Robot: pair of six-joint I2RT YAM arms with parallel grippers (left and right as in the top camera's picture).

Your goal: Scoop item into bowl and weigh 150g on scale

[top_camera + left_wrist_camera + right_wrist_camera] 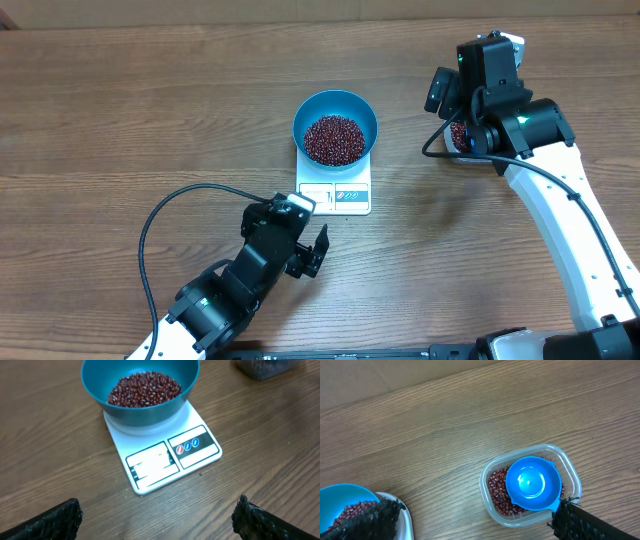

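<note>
I see my left gripper (159,510) in front of the scale (335,195), jaws spread wide, gripping nothing. On the scale sits the blue bowl (145,415) with 1 heap of beans (334,139) inside. Right of the scale, my right gripper (477,510) hangs wide and empty over the clear tub (484,485), the scoop (532,482) lying in it.

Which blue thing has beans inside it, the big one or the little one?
The big blue bowl on the white scale holds the beans. The little blue scoop is empty, resting in the clear tub.
</note>
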